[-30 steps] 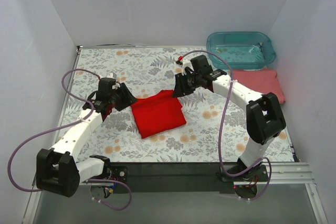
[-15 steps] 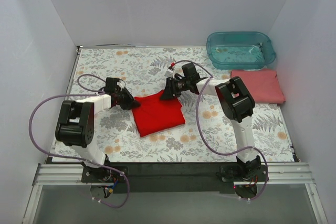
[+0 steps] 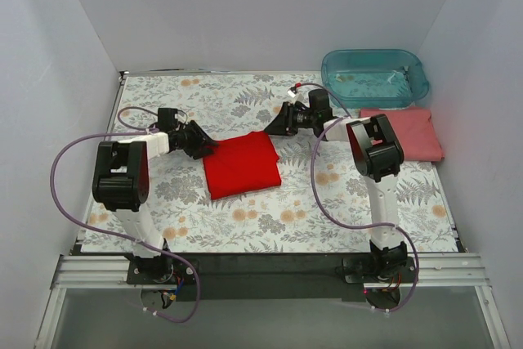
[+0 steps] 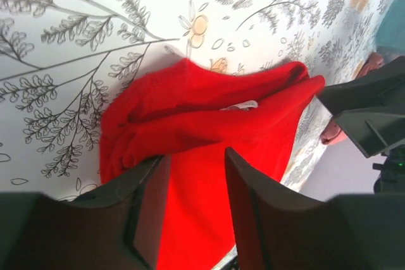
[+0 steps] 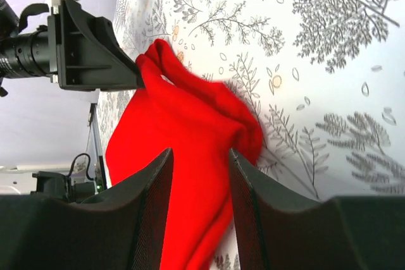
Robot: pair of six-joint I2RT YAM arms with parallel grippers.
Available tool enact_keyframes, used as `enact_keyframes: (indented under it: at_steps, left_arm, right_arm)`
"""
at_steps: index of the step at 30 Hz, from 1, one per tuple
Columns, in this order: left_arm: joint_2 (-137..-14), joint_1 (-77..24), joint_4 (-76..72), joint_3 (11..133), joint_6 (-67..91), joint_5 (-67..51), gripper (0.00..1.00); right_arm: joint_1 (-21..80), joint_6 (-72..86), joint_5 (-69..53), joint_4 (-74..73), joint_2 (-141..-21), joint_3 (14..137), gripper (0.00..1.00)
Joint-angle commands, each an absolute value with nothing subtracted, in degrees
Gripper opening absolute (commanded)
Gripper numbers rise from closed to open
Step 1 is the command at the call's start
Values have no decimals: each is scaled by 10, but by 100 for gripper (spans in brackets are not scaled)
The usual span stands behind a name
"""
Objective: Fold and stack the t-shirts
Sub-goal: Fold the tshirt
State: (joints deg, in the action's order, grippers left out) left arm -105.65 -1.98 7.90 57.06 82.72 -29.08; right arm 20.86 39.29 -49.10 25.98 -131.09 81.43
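Although the red shirt (image 3: 241,163) already lies as a compact, roughly square packet in the middle of the table (image 3: 204,96), its far edge looks bunched and lumpy in both wrist views, with loose layers rolled up along the fold. The pink shirt (image 3: 417,136) lies flat and folded at the right edge of the table, just in front of the teal tub (image 3: 374,78) in the far right corner and well apart from the red one.

The left gripper (image 3: 200,143) sits low at the far left corner of the red shirt. Its wrist view shows the jaws partly apart with cloth lying in the gap, but nothing looks pinched. The right gripper (image 3: 282,124) is just beside the far right corner, its jaws likewise partly apart and, as far as I can see, pinching nothing, though cloth lies in the gap between them.

I judge the folding of the red shirt to be at its end, or at a last tidying of that far edge; stacking is not yet done. The next move calls for both grippers to close on the two near corners, taking every layer at once. The packet then has to travel level to the right edge and come down squarely on the pink shirt. A bite that catches only the top layer would likely let the fold fall open.
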Motion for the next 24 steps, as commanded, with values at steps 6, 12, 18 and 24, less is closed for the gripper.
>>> enact_keyframes:
  at_steps: [6, 12, 18, 24]
  left_arm:
    - [-912, -18, 107, 567, 803, -278, 54]
    - [-774, -107, 107, 454, 848, -251, 42]
    - [-745, -128, 106, 325, 895, -239, 23]
    - [-757, -69, 125, 254, 918, -240, 11]
  right_arm:
    - [227, 416, -524, 320, -1142, 687, 48]
    - [280, 440, -556, 374, -1086, 566, 48]
    - [303, 451, -545, 421, -1131, 490, 47]
    - [274, 439, -529, 426, -1168, 445, 46]
